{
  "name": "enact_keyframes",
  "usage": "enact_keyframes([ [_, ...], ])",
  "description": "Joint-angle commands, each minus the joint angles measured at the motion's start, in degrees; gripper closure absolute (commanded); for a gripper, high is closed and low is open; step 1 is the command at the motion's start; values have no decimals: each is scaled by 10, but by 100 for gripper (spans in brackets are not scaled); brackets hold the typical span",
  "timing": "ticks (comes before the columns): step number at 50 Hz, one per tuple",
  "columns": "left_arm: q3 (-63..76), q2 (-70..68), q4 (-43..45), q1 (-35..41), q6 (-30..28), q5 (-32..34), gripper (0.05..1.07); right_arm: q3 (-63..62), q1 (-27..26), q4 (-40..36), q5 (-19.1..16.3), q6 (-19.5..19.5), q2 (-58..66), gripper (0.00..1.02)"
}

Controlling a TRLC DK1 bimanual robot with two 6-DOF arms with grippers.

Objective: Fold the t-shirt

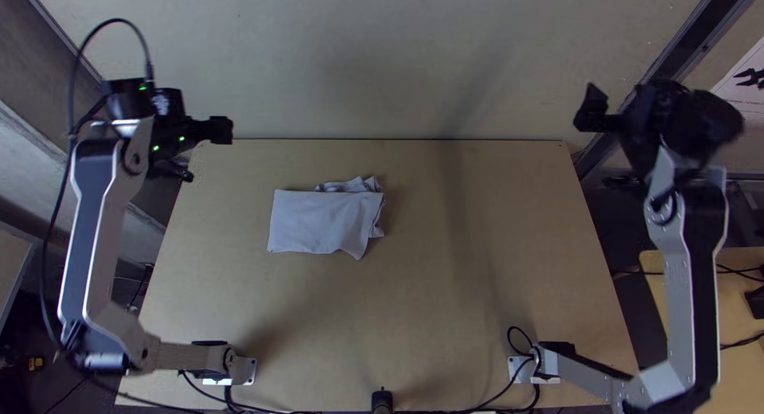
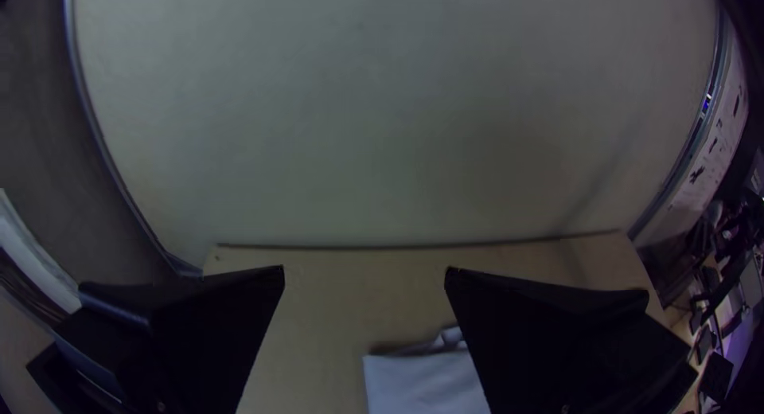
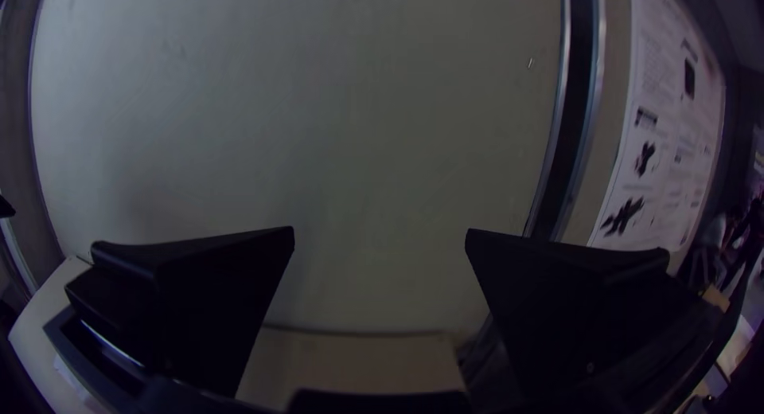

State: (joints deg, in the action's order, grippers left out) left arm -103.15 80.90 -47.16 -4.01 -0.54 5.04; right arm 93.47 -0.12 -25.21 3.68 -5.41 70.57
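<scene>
Closest to my camera, I've got the left arm (image 1: 91,223) standing tall at the left, its pincer (image 2: 364,271) up by the far left corner of the tabletop (image 1: 517,239). Wide open, that one, fingers well apart and nothing between them. It's lifted and off to the side, and I'd say that's to leave the cloth alone and give me an unblocked look at it.

Moving right, here's the t-shirt (image 1: 318,221), lying left of the middle, towards the far side. It's a compact, roughly rectangular packet, flat on the wood, so it holds its shape by its own weight. The left end looks neat; the right end is looser, layers out of line, a corner poking towards me, and a rumpled bit sticks out along the far edge. Folding looks nearly done to me, maybe finished if nobody's fussy. If I go back in, I'd tuck that ruffle gently, because a hard pinch could drag the top layer open.

And over on the right, the right arm (image 1: 684,279) is raised as well, its pincer (image 3: 380,232) out past the far right corner. Fingers spread wide, empty, held away from the cloth, probably so it can't snag anything.
</scene>
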Motion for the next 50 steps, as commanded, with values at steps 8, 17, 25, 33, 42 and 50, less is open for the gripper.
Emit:
enact_keyframes([
  [8,209,-175,174,-57,-32,-8,10,-152,14,110,4,-47,-141,4],
  [17,352,-288,269,-92,-35,-7,10,-283,21,206,4,-52,-249,4],
  [25,503,-410,378,-99,-22,-8,10,-412,43,296,4,-73,-347,4],
  [33,643,-540,452,-100,-25,-7,10,-550,51,353,4,-99,-471,4],
  [42,762,-669,465,-98,-36,9,10,-652,58,320,4,-103,-590,4],
  [50,841,-736,465,-97,-35,10,10,-737,60,271,4,-103,-693,4],
])
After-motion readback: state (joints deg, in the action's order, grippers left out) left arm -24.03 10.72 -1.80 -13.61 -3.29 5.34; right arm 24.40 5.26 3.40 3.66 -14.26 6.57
